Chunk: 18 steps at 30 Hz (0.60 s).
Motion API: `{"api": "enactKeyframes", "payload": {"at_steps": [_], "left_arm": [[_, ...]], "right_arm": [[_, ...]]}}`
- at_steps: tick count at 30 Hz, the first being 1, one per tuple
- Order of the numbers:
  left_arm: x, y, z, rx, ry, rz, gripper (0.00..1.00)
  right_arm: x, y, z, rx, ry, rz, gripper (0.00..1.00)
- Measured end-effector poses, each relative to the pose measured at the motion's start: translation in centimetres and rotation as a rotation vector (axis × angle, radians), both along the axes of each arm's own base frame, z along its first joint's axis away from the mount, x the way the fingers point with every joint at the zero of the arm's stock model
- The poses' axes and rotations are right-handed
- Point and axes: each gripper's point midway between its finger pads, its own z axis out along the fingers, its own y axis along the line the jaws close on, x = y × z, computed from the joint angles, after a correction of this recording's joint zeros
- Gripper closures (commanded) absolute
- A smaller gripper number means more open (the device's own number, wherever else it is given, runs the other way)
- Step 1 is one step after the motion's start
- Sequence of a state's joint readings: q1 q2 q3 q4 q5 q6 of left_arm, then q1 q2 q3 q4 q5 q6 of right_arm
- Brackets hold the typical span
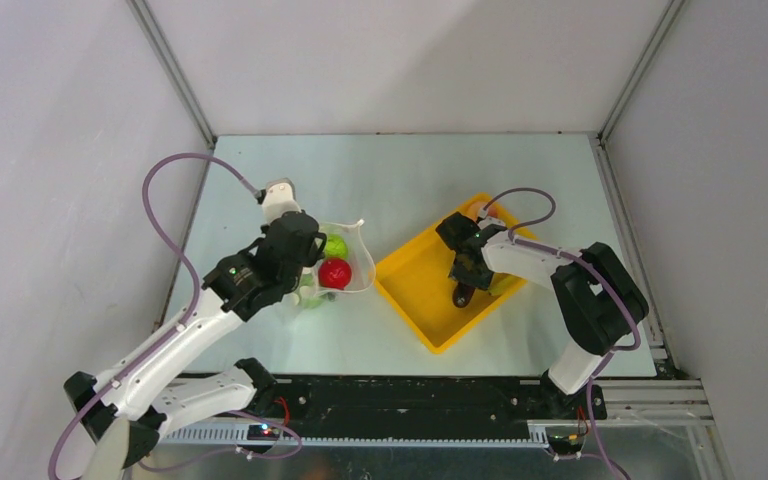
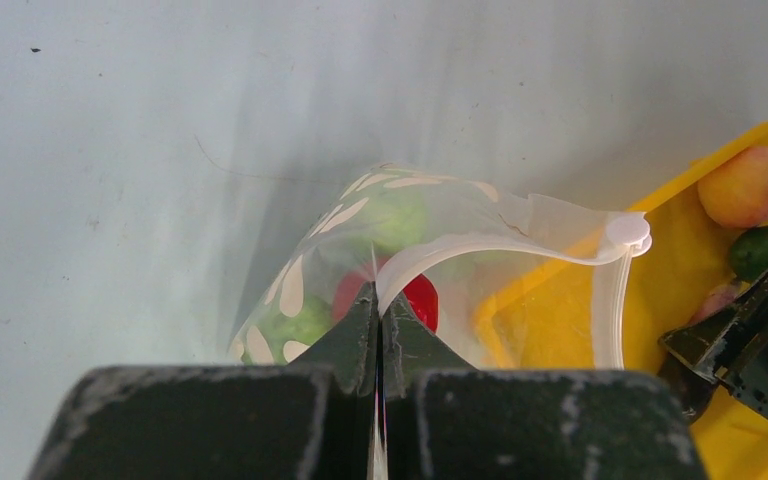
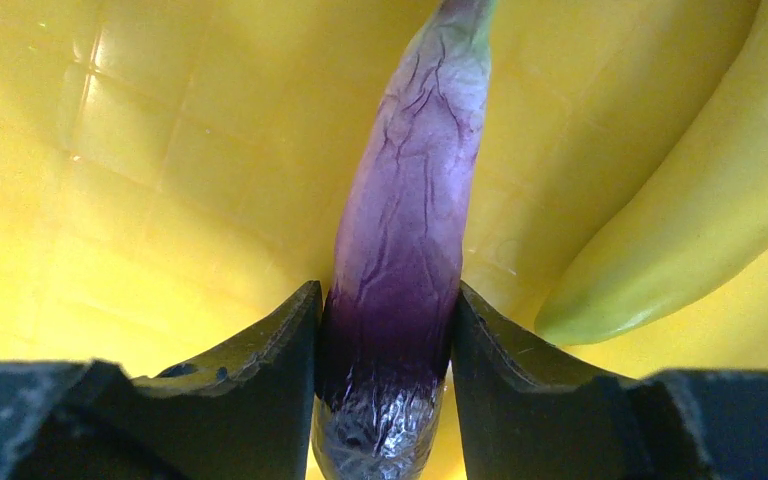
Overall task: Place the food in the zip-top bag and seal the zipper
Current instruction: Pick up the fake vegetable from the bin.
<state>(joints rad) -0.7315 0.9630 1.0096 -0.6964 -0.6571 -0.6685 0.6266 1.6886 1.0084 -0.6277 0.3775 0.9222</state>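
Glossy yellow tray (image 3: 110, 150), wrinkled purple eggplant (image 3: 400, 200)

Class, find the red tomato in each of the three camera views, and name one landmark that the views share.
Top external: the red tomato is left of centre, inside the zip-top bag, just left of the yellow tray.
Left wrist: near the middle, seen through the bag's clear wall.
Right wrist: not in view.
Shared landmark: the yellow tray, at the right in the left wrist view and filling the right wrist view.
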Motion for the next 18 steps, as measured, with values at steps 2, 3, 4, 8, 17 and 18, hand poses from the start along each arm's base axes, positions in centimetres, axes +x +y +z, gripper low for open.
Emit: {"api": "enactKeyframes", "payload": {"at_steps": [2, 3, 4, 8, 17, 18], "left_arm": [[-0.1, 0.0, 0.1, 0.001, -0.002, -0.005, 1.00], [-0.1, 0.0, 0.2, -0.001, -0.004, -0.006, 1.00], [-0.1, 0.0, 0.2, -0.002, -0.004, -0.007, 1.00], [-0.1, 0.0, 0.2, -0.004, -0.005, -0.008, 1.00], [-0.2, -0.5, 0.4, -0.025, -0.005, -0.030, 1.00], [-0.2, -0.5, 0.4, -0.027, -0.004, -0.034, 1.00]], "right_arm": [[-0.1, 0.1, 0.0, 0.001, 0.000, 0.004, 0.71], [-0.1, 0.2, 0.0, 0.003, 0.000, 0.008, 0.73], [-0.1, 0.3, 0.0, 0.005, -0.001, 0.014, 0.75], [-0.1, 1.5, 0.6, 0.026, -0.019, 0.067, 0.80], [0.6, 3.7, 5.9, 0.087, -0.172, 0.256, 0.88], [0.7, 3.9, 6.8, 0.097, -0.196, 0.283, 0.89]]}}
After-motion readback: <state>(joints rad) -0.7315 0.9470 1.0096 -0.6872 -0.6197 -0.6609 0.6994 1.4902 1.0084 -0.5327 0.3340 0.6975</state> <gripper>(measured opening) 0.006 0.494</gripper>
